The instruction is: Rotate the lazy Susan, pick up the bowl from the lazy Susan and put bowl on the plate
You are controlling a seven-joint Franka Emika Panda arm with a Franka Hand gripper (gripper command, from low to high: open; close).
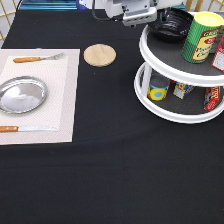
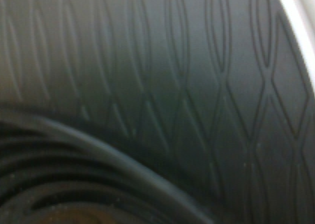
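The glossy black bowl (image 1: 172,25) sits on the top tier of the white lazy Susan (image 1: 170,67), at the exterior view's top right. My gripper (image 1: 140,17) hangs at the exterior view's top edge, right at the bowl's left rim. The wrist view shows the bowl's ridged rim (image 2: 64,185) from close by, resting on the lazy Susan's dark grey patterned tray surface (image 2: 214,100). The silver plate (image 1: 22,95) lies empty on a placemat at the exterior view's left.
A green and yellow can (image 1: 201,37) and a red and white box (image 1: 219,50) stand beside the bowl. A small can and two small boxes stand on the lower tier. A tan wooden disc (image 1: 99,55) lies near the placemat, and a fork (image 1: 37,59) and a knife (image 1: 20,129) lie on the placemat (image 1: 62,105).
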